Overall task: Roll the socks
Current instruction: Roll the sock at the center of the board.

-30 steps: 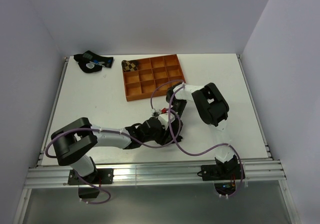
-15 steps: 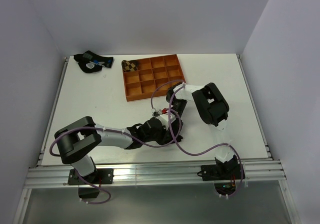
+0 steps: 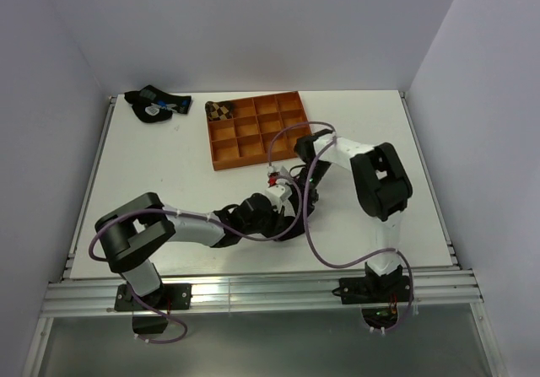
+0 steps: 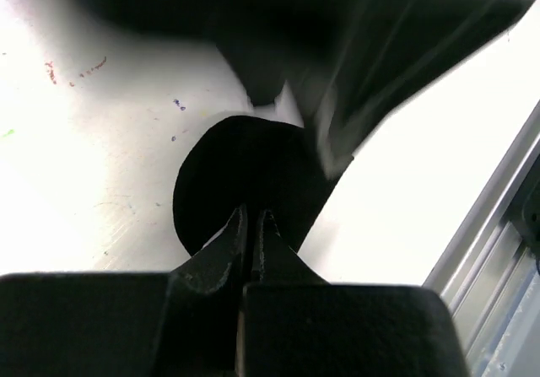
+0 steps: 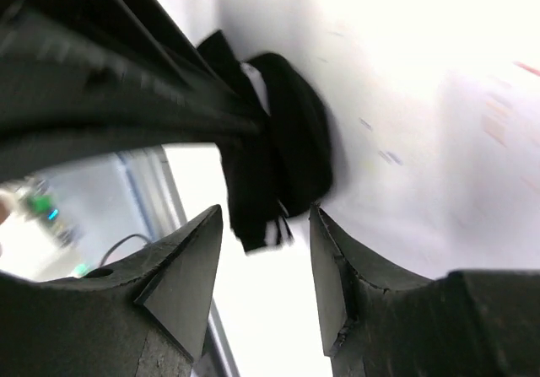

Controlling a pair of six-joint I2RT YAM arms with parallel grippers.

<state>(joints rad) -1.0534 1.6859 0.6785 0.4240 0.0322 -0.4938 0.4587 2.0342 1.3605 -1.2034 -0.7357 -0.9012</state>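
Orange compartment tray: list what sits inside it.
A rolled brown-and-black diamond-patterned sock fills the far-left compartment of the orange gridded tray. The other visible compartments look bare; a purple cable crosses its near-right corner, hiding a little there.

Tray [image 3: 240, 145]: orange, a grid of open compartments, slightly askew, toward the bench's far edge near its middle.
Sock bundle [image 3: 154, 105]: dark, blue and white marks, far left corner.
Bench [image 3: 152, 175]: white.
Rail [image 3: 253, 291]: aluminium, along the near edge.

White table [image 3: 152, 183], orange tray [image 3: 245, 159], sock bundle [image 3: 153, 105], probably black sock [image 4: 245, 175]
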